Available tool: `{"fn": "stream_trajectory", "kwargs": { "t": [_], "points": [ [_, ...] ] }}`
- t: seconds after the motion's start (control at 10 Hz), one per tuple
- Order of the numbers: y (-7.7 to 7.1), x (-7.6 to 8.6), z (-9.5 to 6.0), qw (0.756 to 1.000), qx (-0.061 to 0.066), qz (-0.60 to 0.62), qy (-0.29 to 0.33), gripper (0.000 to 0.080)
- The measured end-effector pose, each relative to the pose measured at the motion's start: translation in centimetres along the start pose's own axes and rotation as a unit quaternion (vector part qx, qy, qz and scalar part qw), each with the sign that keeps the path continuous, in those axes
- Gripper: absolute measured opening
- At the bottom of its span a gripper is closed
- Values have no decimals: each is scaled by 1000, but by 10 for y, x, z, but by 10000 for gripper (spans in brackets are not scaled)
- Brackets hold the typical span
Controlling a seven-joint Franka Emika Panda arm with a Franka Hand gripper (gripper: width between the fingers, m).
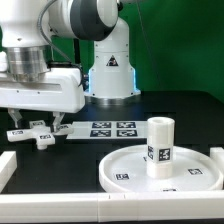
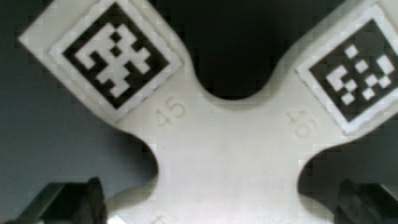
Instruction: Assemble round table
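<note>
The small cross-shaped piece (image 1: 36,131) lies flat on the dark table at the exterior view's left. My gripper (image 1: 30,116) is down over it. In the wrist view the cross-shaped piece (image 2: 222,150) fills the picture, two tagged arms spread away from its waist. My gripper (image 2: 217,203) straddles that waist, with one dark finger (image 2: 75,203) on each side and a thin shadowed gap showing, so the jaws stand open. The rimmed round disc (image 1: 125,165) lies at the front right, and the thick short cylinder (image 1: 160,146) stands upright on it.
The marker board (image 1: 108,128) lies flat just right of the cross-shaped piece. White border rails run along the front (image 1: 60,205), the left (image 1: 5,165) and the right (image 1: 217,158). The robot's white base (image 1: 108,72) stands behind.
</note>
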State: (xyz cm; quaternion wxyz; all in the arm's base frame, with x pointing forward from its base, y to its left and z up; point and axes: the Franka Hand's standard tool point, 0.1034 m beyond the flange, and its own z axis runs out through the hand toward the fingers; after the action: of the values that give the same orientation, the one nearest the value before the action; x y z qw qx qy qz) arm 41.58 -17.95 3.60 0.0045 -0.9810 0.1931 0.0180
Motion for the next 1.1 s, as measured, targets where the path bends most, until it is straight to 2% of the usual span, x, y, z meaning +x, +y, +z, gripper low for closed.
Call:
{"fn": "stream_trajectory", "kwargs": {
  "t": [0.6,1.1],
  "points": [
    [-1,-2,4,1000,-1,-2,-4,648],
    [-6,2,-4,1000,3,-3,1,648]
  ]
}}
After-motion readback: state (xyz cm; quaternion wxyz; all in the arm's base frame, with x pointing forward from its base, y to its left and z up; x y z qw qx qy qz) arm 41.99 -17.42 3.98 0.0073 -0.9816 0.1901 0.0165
